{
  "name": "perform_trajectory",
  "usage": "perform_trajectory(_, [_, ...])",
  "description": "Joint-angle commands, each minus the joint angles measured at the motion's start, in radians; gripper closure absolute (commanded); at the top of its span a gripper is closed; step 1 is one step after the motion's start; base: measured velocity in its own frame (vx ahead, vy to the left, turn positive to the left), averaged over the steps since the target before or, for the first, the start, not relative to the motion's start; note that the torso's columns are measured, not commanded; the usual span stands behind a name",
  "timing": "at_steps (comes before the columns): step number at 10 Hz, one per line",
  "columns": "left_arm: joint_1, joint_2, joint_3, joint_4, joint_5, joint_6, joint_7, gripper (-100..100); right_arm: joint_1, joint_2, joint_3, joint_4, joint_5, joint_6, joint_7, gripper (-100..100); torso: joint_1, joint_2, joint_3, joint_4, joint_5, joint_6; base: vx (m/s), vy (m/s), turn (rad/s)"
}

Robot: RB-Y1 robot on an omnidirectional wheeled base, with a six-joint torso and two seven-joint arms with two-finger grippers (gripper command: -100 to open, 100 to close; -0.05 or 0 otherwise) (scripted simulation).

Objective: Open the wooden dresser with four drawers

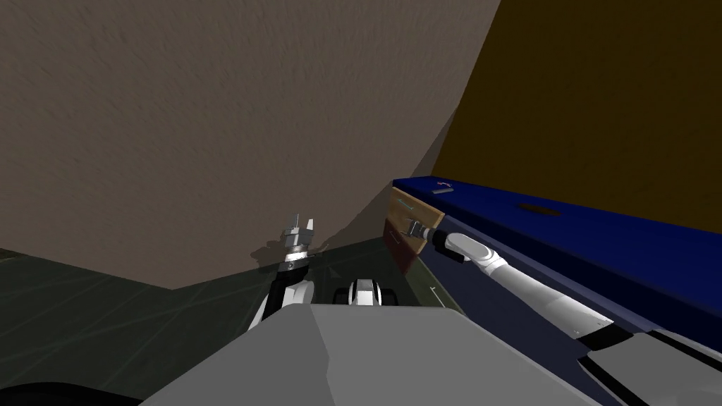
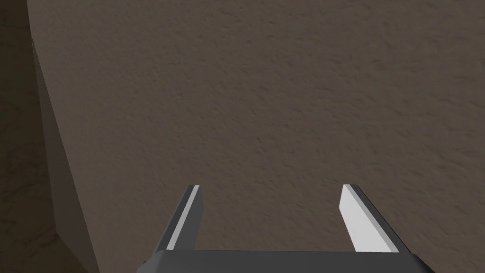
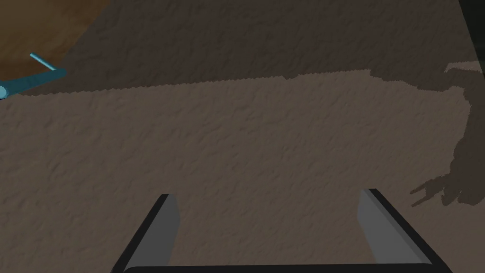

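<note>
dresser (image 1: 423, 210) front toward the grey wall (image 1: 211, 141)

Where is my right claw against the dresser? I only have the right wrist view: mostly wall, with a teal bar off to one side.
Observer: The head view puts the right claw right at the wooden drawer fronts, open and gripping nothing.
Operator: Which handle is that teal bar?
Observer: Probably the teal handle on the upper front. It lies between the claw and the dark blue top.
Operator: What about the left arm?
Observer: The left claw is open and empty, held up well apart from the drawers.
</note>
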Motion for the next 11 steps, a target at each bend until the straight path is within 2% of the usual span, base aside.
perform_trajectory(1, [0.0,0.0,0.0,0.0,0.0,0.0,0.0,0,-0.047,-0.074,0.029,0.073,0.077,0.011,0.01,-100,0.0,0.0,0.0,0.0,0.0,-0.001,0.046,0.054,0.106])
perform_trajectory(2, [0.0,0.0,0.0,0.0,0.0,0.0,0.0,0,-0.047,-0.079,0.029,0.073,0.089,0.011,0.01,-100,0.001,-0.001,-0.001,0.0,0.0,-0.001,0.035,0.038,0.041])
perform_trajectory(4, [0.0,0.0,0.0,0.0,0.0,0.0,0.0,0,-0.086,-0.136,0.05,0.135,0.149,0.016,0.028,-100,0.001,-0.001,-0.001,0.0,0.0,-0.001,0.043,0.045,0.093])
perform_trajectory(5, [0.0,0.0,0.0,0.0,0.0,0.0,0.0,0,-0.086,-0.138,0.05,0.135,0.158,0.016,0.028,-100,0.001,-0.002,-0.001,-0.001,0.0,-0.001,0.038,0.041,0.04])
perform_trajectory(8, [0.0,0.0,0.0,0.0,0.0,0.0,0.0,0,-0.134,-0.214,0.077,0.211,0.242,0.023,0.049,-100,0.001,-0.002,-0.001,0.0,0.0,-0.001,0.045,0.048,0.079])
perform_trajectory(11, [0.0,0.0,0.0,0.0,0.0,0.0,0.0,0,-0.166,-0.265,0.095,0.261,0.3,0.026,0.063,-100,0.0,-0.001,0.0,0.0,0.0,0.0,0.042,0.039,0.06])
